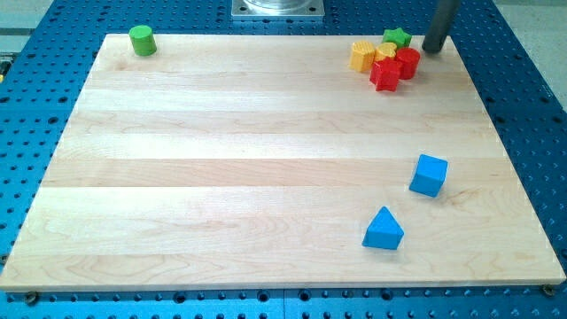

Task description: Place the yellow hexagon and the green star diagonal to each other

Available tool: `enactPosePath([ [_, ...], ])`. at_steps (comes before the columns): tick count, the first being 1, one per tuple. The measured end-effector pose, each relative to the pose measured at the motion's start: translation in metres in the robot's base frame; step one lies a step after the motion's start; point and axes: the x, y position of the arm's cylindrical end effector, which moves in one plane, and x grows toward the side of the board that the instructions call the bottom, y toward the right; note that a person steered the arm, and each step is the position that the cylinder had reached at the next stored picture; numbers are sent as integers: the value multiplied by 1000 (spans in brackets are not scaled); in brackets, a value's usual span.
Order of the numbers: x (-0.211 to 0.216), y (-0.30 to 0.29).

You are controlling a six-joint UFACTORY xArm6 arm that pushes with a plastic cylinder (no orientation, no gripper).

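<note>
The yellow hexagon (361,55) sits near the view's top right, at the left end of a tight cluster. The green star (396,38) lies just up and to the right of it, at the cluster's top. A small yellow block (385,50) sits between them; its shape is unclear. A red cylinder (407,62) and a red star (384,75) close the cluster below. My tip (433,49) stands just right of the green star and the red cylinder, apart from both by a small gap.
A green cylinder (141,40) stands at the top left corner of the wooden board (221,159). A blue cube (429,175) and a blue triangle (383,229) lie at the lower right. The board's top edge runs right behind the cluster.
</note>
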Motion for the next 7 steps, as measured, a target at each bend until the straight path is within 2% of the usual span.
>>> enactPosePath([
  [1,-7,-56],
  [3,83,-156],
  [4,168,-191],
  [5,196,-192],
  [7,160,-62],
])
